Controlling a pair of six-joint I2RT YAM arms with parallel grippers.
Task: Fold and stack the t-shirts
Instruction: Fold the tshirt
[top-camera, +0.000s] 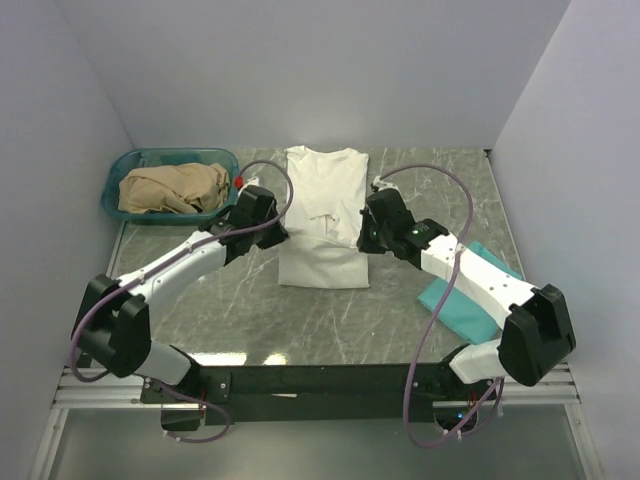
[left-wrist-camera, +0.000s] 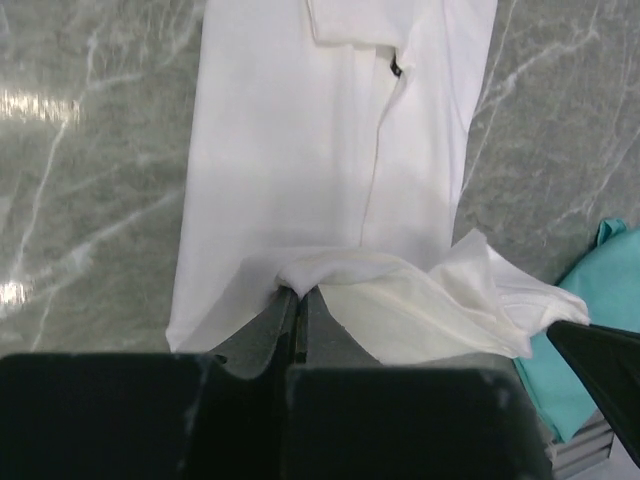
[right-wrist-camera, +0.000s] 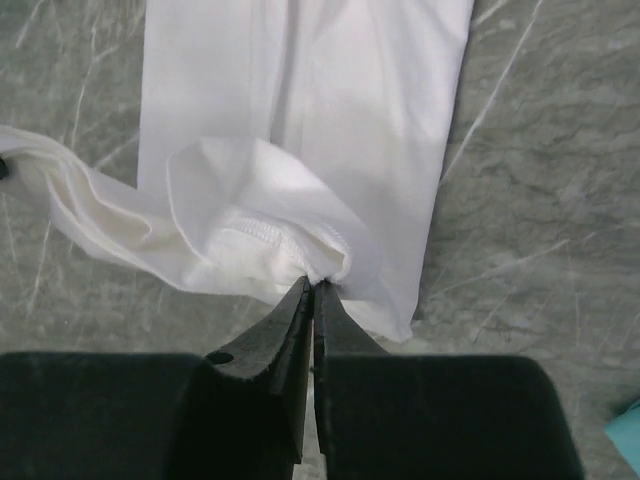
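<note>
- Mounting rail (top-camera: 320, 382) with both arm bases sits at the near edge of the table (top-camera: 200, 290), whose top is a grey-green marble pattern.
- Left gripper (top-camera: 268, 228) (left-wrist-camera: 298, 292): jaws closed, pinching a bunched fold of the white t-shirt (top-camera: 322, 195) (left-wrist-camera: 290, 150) (right-wrist-camera: 300, 90) at the garment's left side.
- Right gripper (top-camera: 368, 238) (right-wrist-camera: 312, 285): jaws closed, clamped on a stitched hem edge of the same white t-shirt at the garment's right side.
- White t-shirt position: centre of the table, lengthwise, collar toward the far wall. The body lies flat as a long narrow panel.
- Pinched cloth: raised off the panel below it. In the left wrist view it runs as a loose band from the left fingers toward the right gripper.
- A small black mark shows on the white t-shirt near the top of the left wrist view.
- Teal t-shirt (top-camera: 468, 318) (left-wrist-camera: 590, 285) (right-wrist-camera: 628, 435): on the table at the right, partly hidden under the right arm, apart from the white t-shirt and not held.
- Teal plastic basket (top-camera: 170, 155): far left corner of the table, just beside the left gripper. It contains a crumpled tan cloth (top-camera: 170, 190).
</note>
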